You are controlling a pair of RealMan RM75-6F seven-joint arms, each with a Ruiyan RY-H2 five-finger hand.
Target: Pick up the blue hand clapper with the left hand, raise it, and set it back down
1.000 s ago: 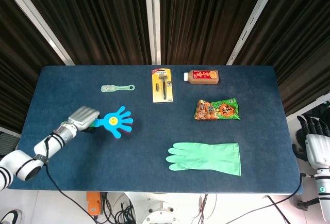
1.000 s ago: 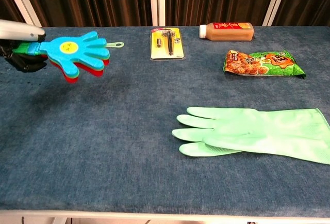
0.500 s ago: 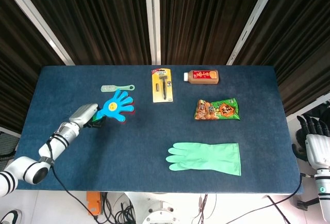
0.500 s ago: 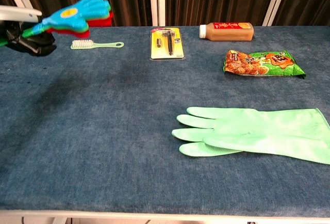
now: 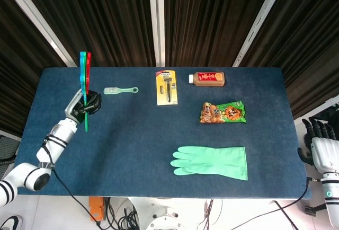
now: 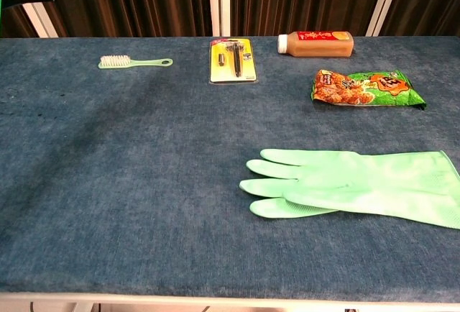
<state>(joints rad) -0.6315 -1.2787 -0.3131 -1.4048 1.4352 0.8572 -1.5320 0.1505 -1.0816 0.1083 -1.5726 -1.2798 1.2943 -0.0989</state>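
Over the table's (image 5: 159,129) left end we've got our left hand (image 5: 85,105) gripping the clapper (image 5: 85,79) upright, raised well clear so lowering comes next.

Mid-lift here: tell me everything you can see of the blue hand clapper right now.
The blue plastic hand clapper is held in the left hand, off the dark blue table. In the head view it stands upright and edge-on: thin blue and red layers side by side, with a green handle running down through the hand's dark fingers. The palm shape isn't visible from this angle. The chest view shows only the hand at its top-left corner.
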